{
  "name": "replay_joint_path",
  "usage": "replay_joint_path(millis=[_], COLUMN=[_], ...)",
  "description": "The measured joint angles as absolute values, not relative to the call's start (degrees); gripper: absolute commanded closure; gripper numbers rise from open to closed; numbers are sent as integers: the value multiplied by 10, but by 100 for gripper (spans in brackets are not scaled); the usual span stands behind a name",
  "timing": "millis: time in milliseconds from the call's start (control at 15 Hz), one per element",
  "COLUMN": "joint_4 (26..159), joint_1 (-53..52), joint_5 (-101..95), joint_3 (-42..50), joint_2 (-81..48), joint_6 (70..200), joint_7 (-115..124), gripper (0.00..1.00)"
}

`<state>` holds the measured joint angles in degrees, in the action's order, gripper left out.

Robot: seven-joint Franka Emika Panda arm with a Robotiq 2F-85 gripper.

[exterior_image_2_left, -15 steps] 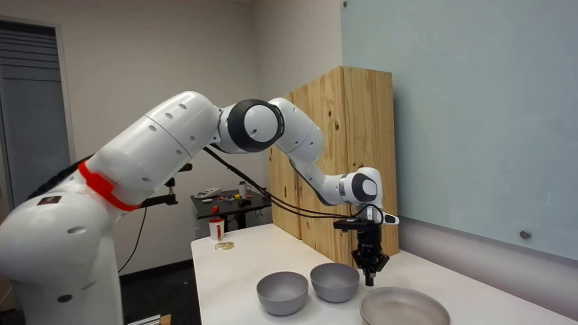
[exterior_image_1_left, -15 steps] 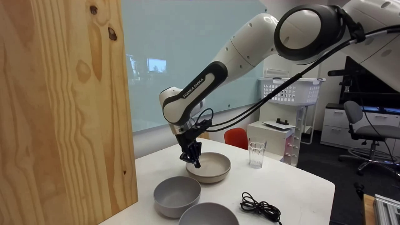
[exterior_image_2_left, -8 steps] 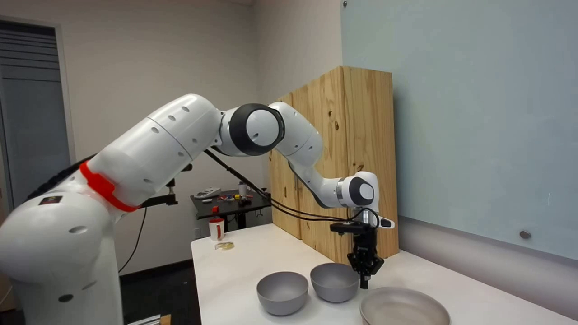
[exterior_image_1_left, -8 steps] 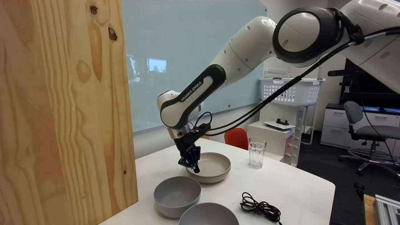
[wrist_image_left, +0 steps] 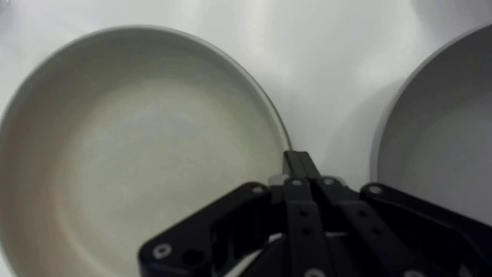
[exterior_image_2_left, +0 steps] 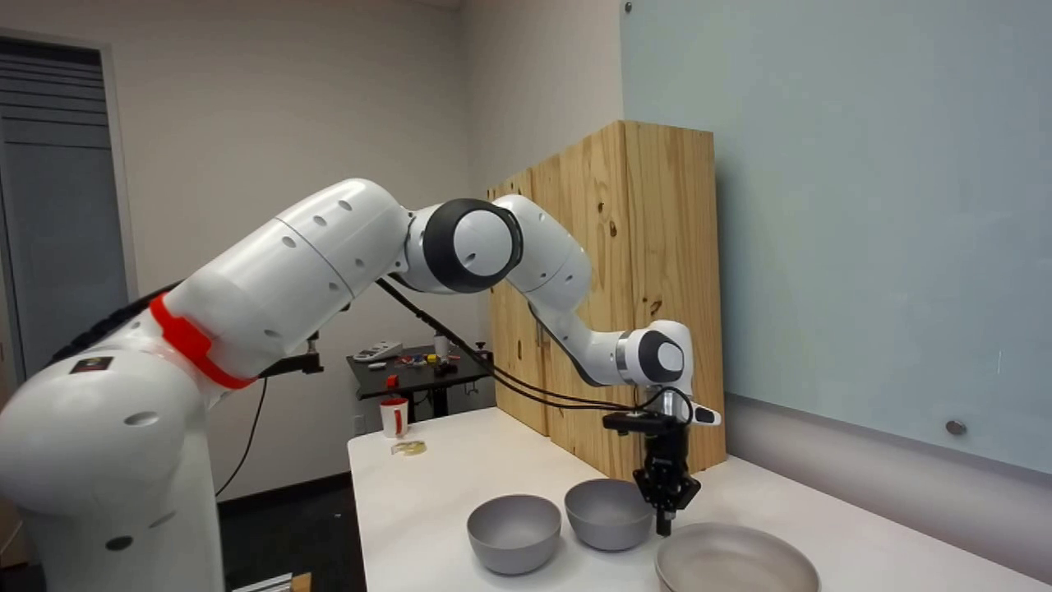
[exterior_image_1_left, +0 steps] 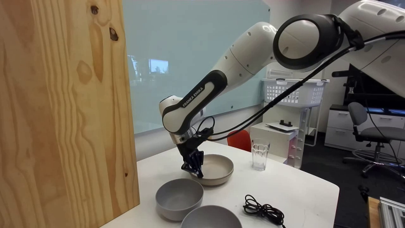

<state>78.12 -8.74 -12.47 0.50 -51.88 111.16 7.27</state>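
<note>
The robot's gripper point(exterior_image_2_left: 664, 526) has its two fingers point(wrist_image_left: 293, 165) pressed together, right by the rim of the big tan bowl point(wrist_image_left: 153, 134); I can't tell if they touch. That bowl sits on the white table point(exterior_image_1_left: 294, 190), near a gray bowl point(exterior_image_2_left: 608, 516).

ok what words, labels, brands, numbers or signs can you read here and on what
"FRANKA EMIKA": on the robot arm, in an exterior view.
Dark label, also on the robot arm, in an exterior view: too small to read.
I can make out no other text.
</note>
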Motion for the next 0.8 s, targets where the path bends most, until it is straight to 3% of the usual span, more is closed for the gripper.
replay_joint_path(millis=[800], joint_4=[754], joint_1=[-77], joint_5=[-112], joint_3=[5], joint_2=[-533], joint_6=[1076], joint_7=[73], gripper=[100])
